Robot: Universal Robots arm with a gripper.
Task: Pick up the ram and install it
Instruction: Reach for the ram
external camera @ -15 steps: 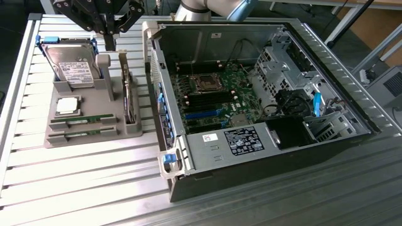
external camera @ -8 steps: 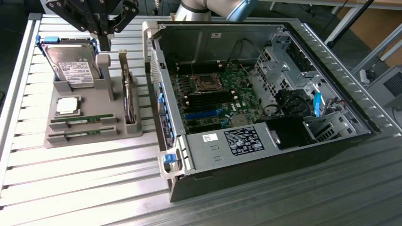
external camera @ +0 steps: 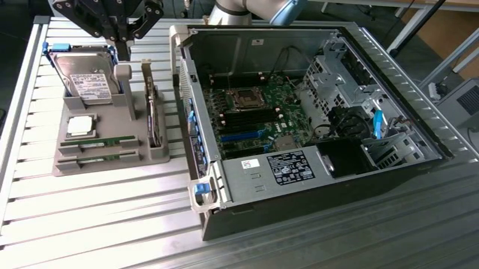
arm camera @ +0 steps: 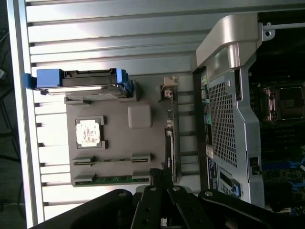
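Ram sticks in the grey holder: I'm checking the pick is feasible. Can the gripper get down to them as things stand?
Probably yes. The gripper hangs above the holder, jaws shut, and the ram sticks lie uncovered in their slots. The upright card stands beside them, so it should not block a descent.

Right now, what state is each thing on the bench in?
Gripper: shut, empty, above the holder.
Hard drive: leaning upright in the holder.
Processor: resting in its holder recess.
Inner ram stick: lying in its slot.
Outer ram stick: lying in its slot.
Computer case: side open, motherboard exposed.
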